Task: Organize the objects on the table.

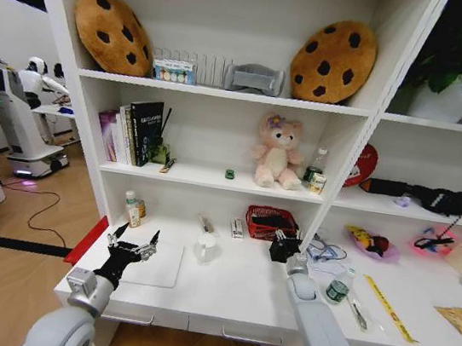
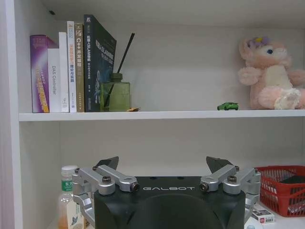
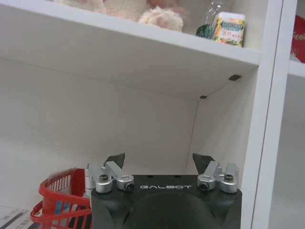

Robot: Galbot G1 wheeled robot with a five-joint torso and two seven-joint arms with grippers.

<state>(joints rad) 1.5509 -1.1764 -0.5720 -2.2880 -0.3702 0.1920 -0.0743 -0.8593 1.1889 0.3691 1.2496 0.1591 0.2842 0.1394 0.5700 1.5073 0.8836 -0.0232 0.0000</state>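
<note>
Both grippers gape empty: left gripper (image 1: 135,240) over the long white desk (image 1: 239,299), right gripper (image 1: 282,247) beside the red mesh basket (image 1: 269,223). Your clear plastic cup (image 1: 206,246) stands between; swing carelessly, it topples.

White table (image 1: 239,299) with shallow drawers under front edge, joined to white shelving (image 1: 225,93). On tabletop, from robot's left: slim white laptop (image 1: 153,265) lying flat, white-capped bottle (image 1: 132,208) near back wall, clear cup (image 1: 206,247), small box (image 1: 237,227), red basket (image 1: 269,223) at back by the upright. Right section: small bottle (image 1: 337,287), pens (image 1: 359,315), yellow strip (image 1: 388,308), purple tray (image 1: 369,243), yellow packet (image 1: 457,318). Middle shelf: books (image 1: 132,132), green diffuser bottle (image 2: 115,95), tiny green toy car (image 1: 230,174), pink plush bear (image 1: 277,152). Top shelf: two cookie cushions (image 1: 113,32), grey rack (image 1: 254,79).
</note>
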